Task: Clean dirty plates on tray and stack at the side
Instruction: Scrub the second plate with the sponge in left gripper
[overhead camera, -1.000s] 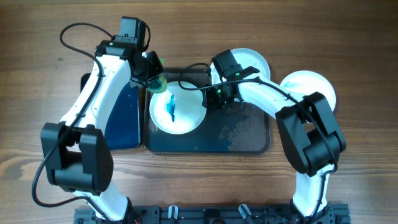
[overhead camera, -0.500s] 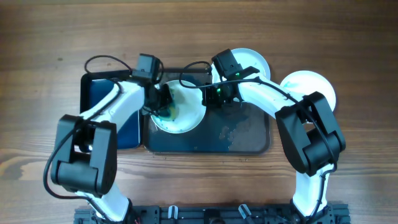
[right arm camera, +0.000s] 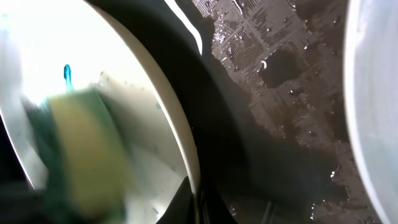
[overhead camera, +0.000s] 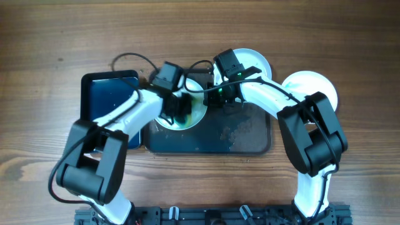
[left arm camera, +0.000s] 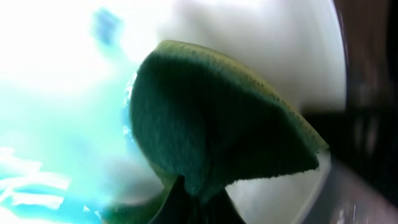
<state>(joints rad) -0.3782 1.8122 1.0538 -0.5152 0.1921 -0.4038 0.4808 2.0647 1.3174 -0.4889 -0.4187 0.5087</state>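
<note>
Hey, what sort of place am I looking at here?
Likely a robotics lab bench, not a kitchen: two robot arms at a wooden table, one holding a sponge to a plate.

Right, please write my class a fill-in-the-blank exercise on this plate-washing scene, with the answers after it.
1. The left gripper is shut on a sponge coloured ____.
2. The sponge presses on a white plate smeared with ____ paint.
3. The right gripper grips that plate by its ____.
4. That plate sits in the large dark ____, whose floor is wet.

Missing words: green; blue; rim; tray.
</note>
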